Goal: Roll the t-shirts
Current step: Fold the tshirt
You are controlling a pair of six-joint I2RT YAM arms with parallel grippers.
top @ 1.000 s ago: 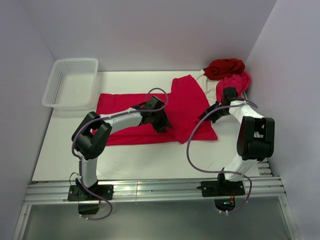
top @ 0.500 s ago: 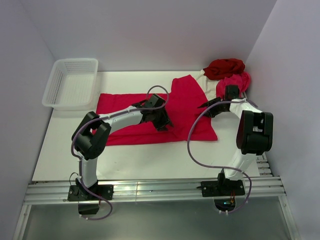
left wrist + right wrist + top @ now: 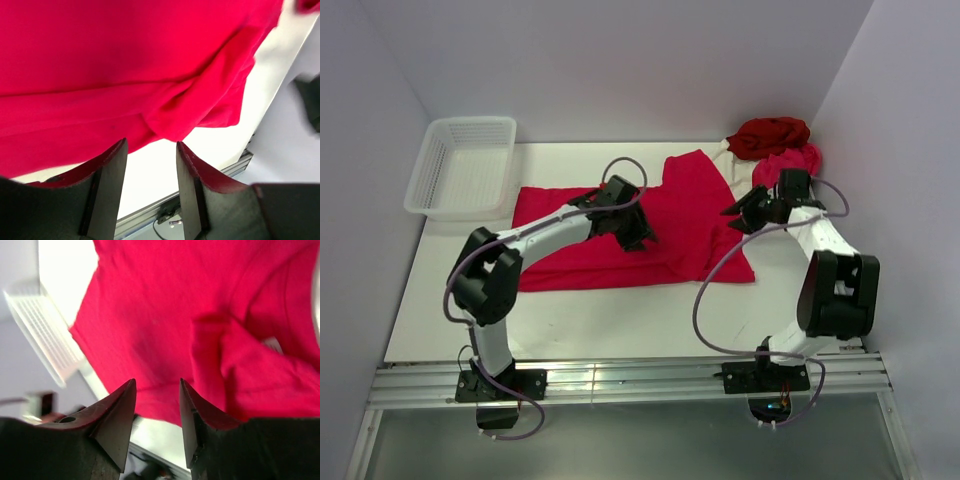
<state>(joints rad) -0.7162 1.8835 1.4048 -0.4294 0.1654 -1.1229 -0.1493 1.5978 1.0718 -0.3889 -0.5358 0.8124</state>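
Subject: bright crimson red cloth t-shirt (image 3: 690, 215), spread flat at centre of counter (image 3: 620, 320); soft, light, limp. Over its middle the left fingers (image 3: 111, 170) stand half parted, empty; the right fingers (image 3: 119, 412), at its 3 o'clock edge, likewise. Recommended hold: pinch a hem edge.

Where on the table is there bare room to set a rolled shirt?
Bare table: the near strip between the crimson t-shirt and the front rail, plus a band behind the shirt beside the basket. Crowded: the far right corner, with the shirt pile and right gripper.
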